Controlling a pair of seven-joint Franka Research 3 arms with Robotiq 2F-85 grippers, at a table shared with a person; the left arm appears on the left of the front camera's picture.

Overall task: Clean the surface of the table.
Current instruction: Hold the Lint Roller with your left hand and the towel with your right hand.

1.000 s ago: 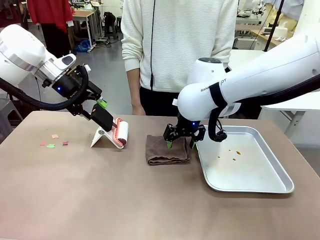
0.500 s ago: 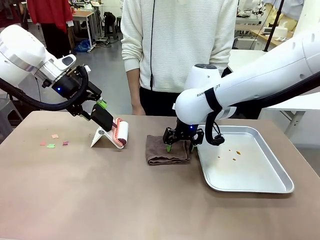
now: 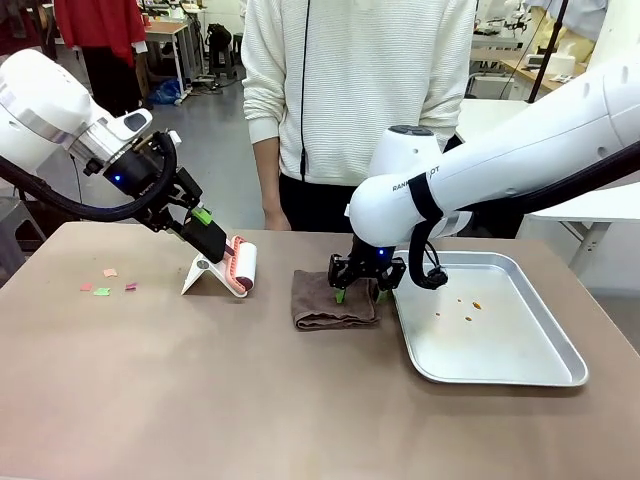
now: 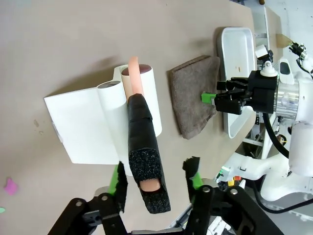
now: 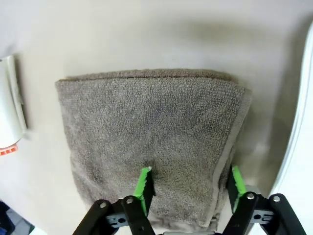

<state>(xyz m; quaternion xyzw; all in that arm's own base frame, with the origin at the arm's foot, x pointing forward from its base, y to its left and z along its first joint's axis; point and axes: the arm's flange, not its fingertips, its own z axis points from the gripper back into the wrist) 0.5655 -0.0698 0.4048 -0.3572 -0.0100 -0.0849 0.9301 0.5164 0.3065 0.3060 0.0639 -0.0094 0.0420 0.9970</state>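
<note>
- Risking shoving the tray, lower right, across the table filling the lower frame.
- Straddling the towel with right gripper jaws apart; possibly pinching one layer.
- Bracketing the lint roller handle, left gripper unclamped; possibly tipping it.

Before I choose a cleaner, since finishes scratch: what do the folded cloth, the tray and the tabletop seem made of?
Cloth: brown terry, looped nap, likely cotton or microfibre. Tray: bare metal, probably steel or aluminium; dull silver sheen. Table: smooth matte tan top, perhaps laminate; no grain.
</note>
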